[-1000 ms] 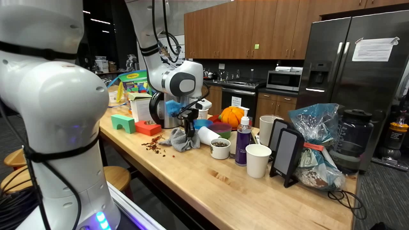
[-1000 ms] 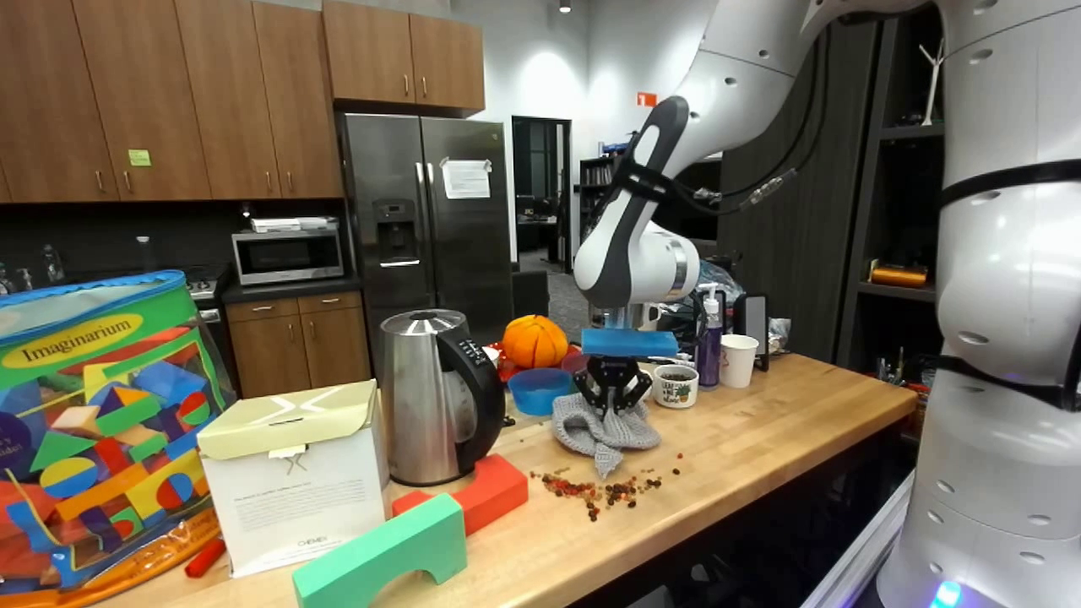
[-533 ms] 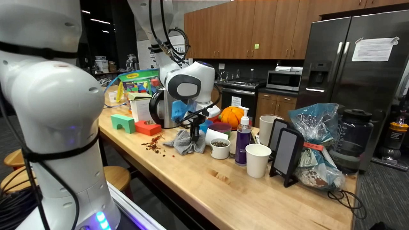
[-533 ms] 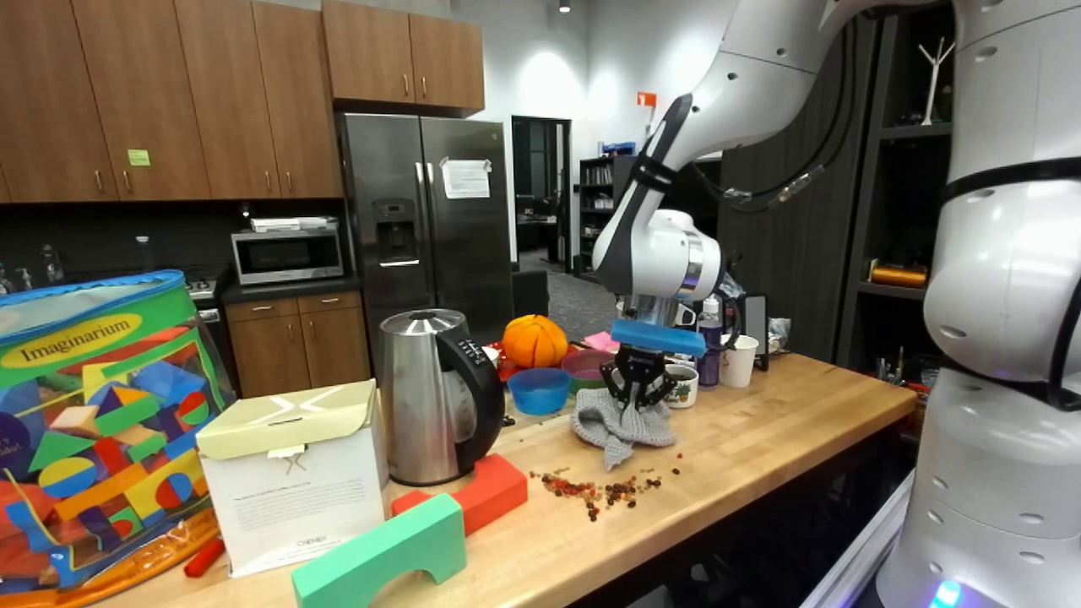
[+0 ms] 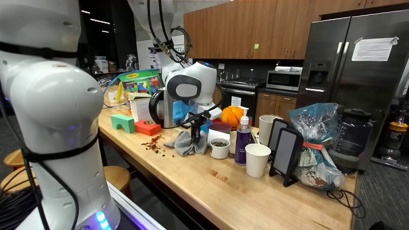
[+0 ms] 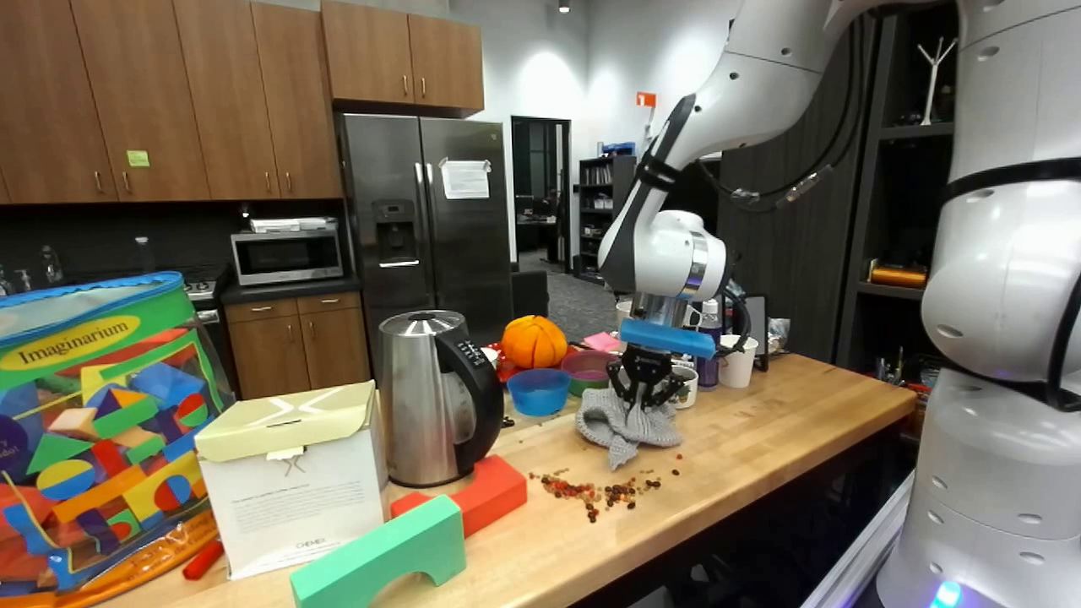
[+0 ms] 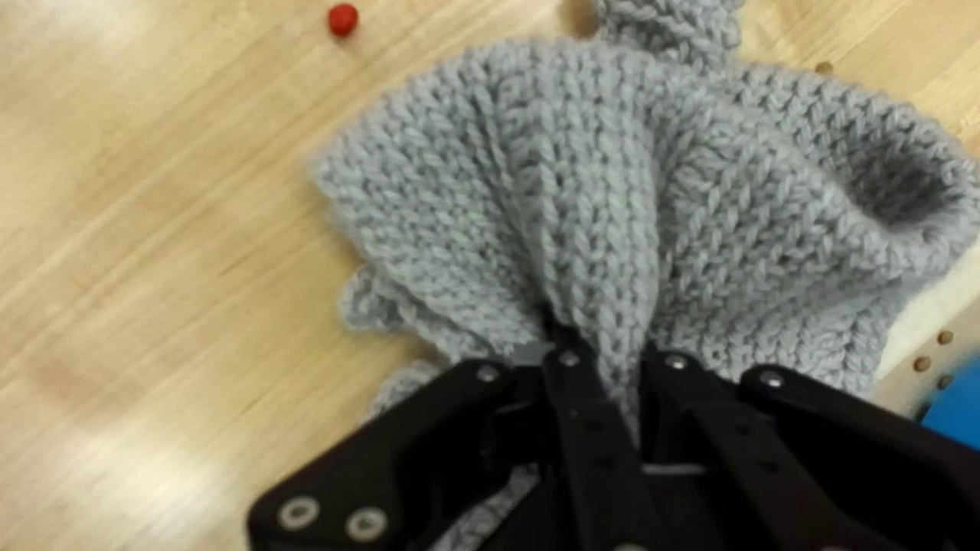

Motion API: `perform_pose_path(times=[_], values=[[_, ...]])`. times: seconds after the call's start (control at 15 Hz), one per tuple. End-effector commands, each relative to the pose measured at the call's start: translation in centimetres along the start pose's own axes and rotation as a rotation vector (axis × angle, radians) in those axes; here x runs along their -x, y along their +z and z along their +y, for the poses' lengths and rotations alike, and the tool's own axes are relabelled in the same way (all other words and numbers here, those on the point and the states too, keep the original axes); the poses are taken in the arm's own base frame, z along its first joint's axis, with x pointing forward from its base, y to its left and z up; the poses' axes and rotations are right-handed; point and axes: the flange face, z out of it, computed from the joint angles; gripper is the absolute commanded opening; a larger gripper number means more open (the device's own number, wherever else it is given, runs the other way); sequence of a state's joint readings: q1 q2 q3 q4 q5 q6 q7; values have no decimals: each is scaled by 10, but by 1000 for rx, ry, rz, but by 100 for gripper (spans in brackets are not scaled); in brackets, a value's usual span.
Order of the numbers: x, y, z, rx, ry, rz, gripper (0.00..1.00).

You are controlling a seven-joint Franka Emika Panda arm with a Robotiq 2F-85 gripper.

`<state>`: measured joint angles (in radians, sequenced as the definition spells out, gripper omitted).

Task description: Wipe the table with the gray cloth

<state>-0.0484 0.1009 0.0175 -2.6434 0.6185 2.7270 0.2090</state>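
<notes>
The rumpled light-gray knitted cloth (image 7: 597,191) lies on the light-brown butcher-block wooden table (image 5: 255,201), wholly inboard of the thick robot-side edge. The black two-fingered gripper (image 7: 612,375) is clamped together, a fold of the cloth pinched between its fingers; the remaining fabric fans out over the wood.

Near the cloth, a scatter of small red, tan and black grains (image 6: 576,489) extends toward a red block with a curved cutout (image 6: 498,498). A few strays lie between cloth and edge, on a strip of exposed wood.

Just beside the cloth stands a white printed cup of dark dried leaves (image 5: 219,152); whether the two touch cannot be determined. On the far side, a round translucent blue bowl (image 6: 539,393) bounds the room.

Farther out, a tall purple pump bottle with a white top (image 5: 242,147) and a plain white paper cup (image 5: 257,163) stand upright, set back from the edge; a broad stretch of exposed wood runs before them. Toward the opposite end, a green arch-shaped block (image 6: 388,553) and a brushed-steel kettle with a black handle (image 6: 418,405) crowd the red block.
</notes>
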Motion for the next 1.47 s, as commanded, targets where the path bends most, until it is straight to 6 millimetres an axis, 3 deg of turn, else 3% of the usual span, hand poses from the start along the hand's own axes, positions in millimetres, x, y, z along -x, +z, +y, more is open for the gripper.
perform_pose_path(times=[0.0,1.07,1.4], values=[[16,38,-7,98,-83,-32,3],[101,80,-145,393,-568,43,3],[124,88,-175,463,-668,57,3]])
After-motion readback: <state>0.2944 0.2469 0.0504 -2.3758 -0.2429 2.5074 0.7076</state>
